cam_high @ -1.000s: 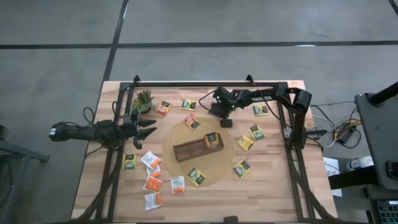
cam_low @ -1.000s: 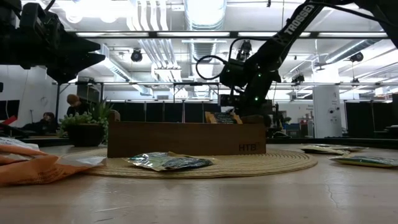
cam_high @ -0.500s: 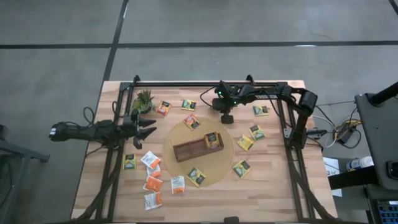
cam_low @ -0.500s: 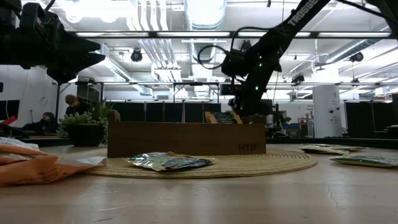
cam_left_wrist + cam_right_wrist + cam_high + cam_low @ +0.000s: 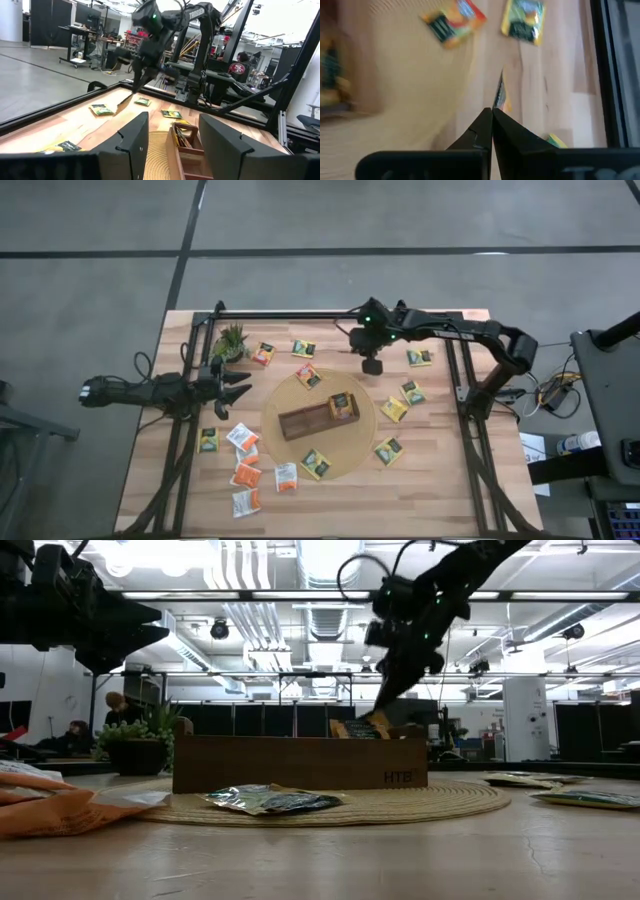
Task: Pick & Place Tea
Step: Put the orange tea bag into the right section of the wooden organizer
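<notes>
The right end effector [image 5: 372,364] is hanging above the wooden surface [image 5: 440,480] just beyond the far edge of the round woven mat [image 5: 362,442], its fingers pressed together on a thin tea bag [image 5: 500,95] that is dangling edge-on from the tips. In the left wrist view the same tea bag [image 5: 125,104] is showing as a slim yellow strip under the dark fingers, clear of the boards.

The wooden tray [image 5: 305,421] is sitting in the middle of the mat, and one yellow and dark sachet [image 5: 343,406] is already standing in the tray's end nearest the right arm. Around the tray other sachets are lying loose: an orange-marked one [image 5: 308,376] on the mat's far side, a yellow one [image 5: 316,464] on its near side, a yellow pair [image 5: 395,409] just off the mat toward the right arm, and another [image 5: 419,357] beyond the held bag. Orange and white sachets [image 5: 245,475] are clustering off the mat's near left edge.

The left end effector [image 5: 240,388] is waiting with fingers partly open, holding nothing, beside the mat's left edge and just in front of the small potted plant [image 5: 231,341]. The black frame rails [image 5: 330,314] are bordering the surface behind the tray. Whether the held bag is yellow throughout is hard to say, as the right wrist view is smeared.
</notes>
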### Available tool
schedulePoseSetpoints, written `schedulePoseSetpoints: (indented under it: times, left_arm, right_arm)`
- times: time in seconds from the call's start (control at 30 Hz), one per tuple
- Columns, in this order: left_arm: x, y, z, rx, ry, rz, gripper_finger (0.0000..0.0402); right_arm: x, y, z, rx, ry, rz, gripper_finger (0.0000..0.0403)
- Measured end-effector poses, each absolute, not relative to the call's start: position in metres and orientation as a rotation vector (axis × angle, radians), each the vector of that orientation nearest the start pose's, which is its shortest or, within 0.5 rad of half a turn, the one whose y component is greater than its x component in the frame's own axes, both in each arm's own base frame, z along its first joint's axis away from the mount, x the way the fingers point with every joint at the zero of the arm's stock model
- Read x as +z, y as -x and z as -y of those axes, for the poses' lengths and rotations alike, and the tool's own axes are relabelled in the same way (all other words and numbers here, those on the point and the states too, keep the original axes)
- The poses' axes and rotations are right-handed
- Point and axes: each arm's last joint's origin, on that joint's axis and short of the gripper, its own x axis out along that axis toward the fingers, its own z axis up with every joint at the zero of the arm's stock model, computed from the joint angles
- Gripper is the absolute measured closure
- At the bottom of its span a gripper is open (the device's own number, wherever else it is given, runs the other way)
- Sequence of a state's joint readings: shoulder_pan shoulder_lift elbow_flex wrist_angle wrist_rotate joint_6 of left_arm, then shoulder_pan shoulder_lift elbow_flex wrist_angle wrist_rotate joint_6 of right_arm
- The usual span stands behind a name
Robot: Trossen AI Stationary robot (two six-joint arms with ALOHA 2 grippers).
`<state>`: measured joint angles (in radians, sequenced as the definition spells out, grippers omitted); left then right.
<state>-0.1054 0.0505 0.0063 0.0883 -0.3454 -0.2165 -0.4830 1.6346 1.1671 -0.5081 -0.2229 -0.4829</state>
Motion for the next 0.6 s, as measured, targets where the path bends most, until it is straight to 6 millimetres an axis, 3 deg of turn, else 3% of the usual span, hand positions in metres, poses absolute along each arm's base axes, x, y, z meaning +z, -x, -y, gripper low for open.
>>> schedulePoseSetpoints:
  times: [0.3,0.6]
  left_arm:
    - [0.171,-0.099,0.001,0.235,0.226,0.072,0.0234]
    - [0.171,-0.099,0.001,0.234,0.226,0.071,0.0234]
  right_arm:
    - [0.263,-0.287,0.128,0.118,0.011,-0.834,0.0395]
    - [0.274,-0.289,0.097,0.23,-0.033,-0.803,0.0395]
